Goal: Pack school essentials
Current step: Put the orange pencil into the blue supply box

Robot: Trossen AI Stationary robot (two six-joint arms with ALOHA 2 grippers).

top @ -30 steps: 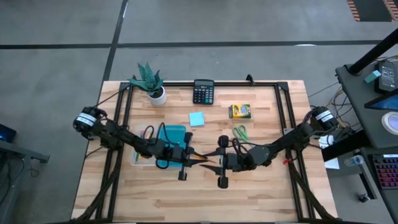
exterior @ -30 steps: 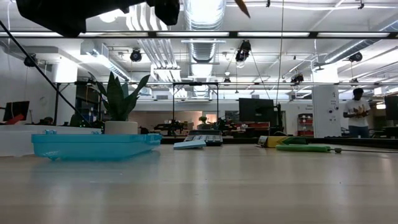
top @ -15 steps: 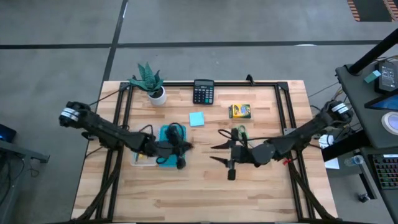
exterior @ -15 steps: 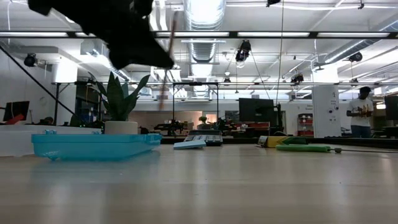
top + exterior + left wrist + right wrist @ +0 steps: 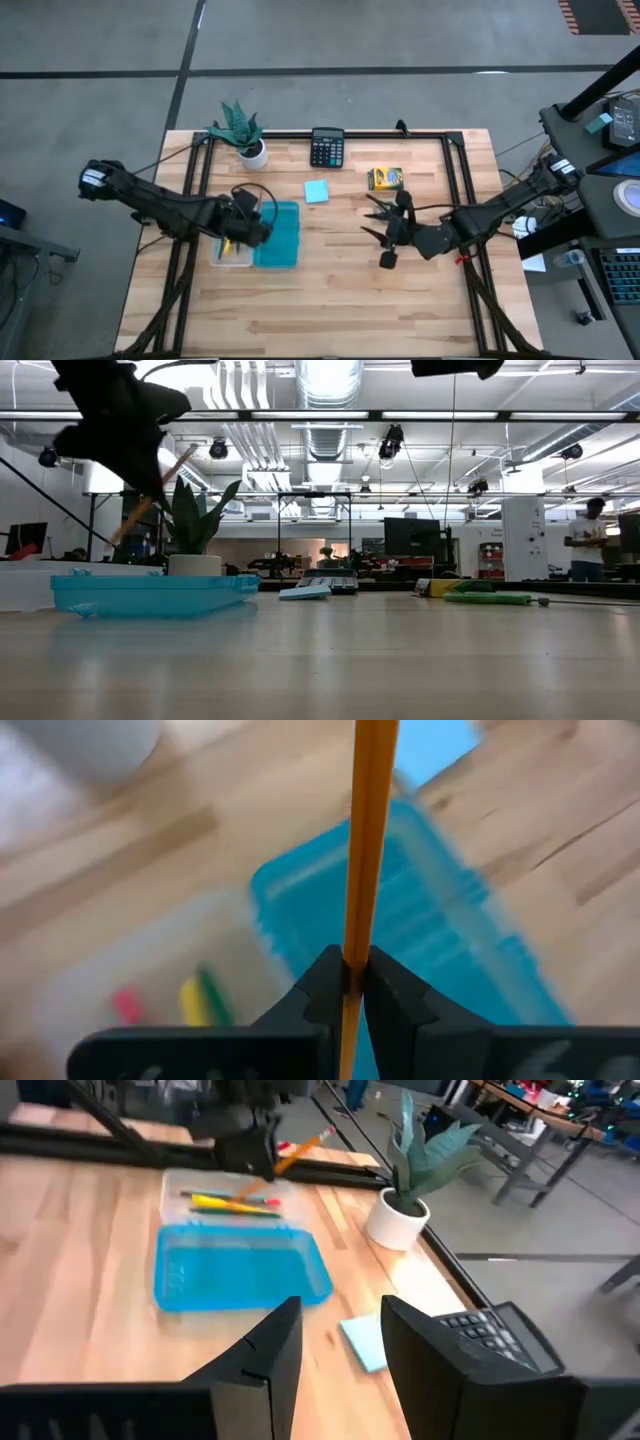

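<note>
My left gripper (image 5: 240,226) hangs above the clear box (image 5: 231,251), shut on an orange pencil (image 5: 366,840). In the low view the pencil (image 5: 135,518) slants over the table. The box holds yellow, green and red stationery (image 5: 232,1202). Its teal lid (image 5: 279,236) lies flat beside it. My right gripper (image 5: 340,1342) stands open and holds nothing, over the table's right middle (image 5: 386,226). A light-blue sticky-note pad (image 5: 317,191) and a yellow crayon box (image 5: 385,178) lie on the table. Green-handled scissors (image 5: 488,598) show in the low view. My left gripper pinches the orange pencil's shaft (image 5: 352,952) between its two fingertips, which lie across it. The fingers come slanting down from above. The pencil is tilted and clear of the table, above the box and lid, one end (image 5: 118,538) low and the other (image 5: 190,451) high.
A white-potted green plant (image 5: 243,132) and a black calculator (image 5: 327,147) stand along the far edge. A black frame (image 5: 455,170) runs along the table's sides. Bare wood (image 5: 320,310) lies toward the near edge.
My left gripper has carried the orange pencil from the table's middle toward the left edge, over the clear box, and has turned from roughly level to pointing down. My right gripper has drawn back toward the right edge.
</note>
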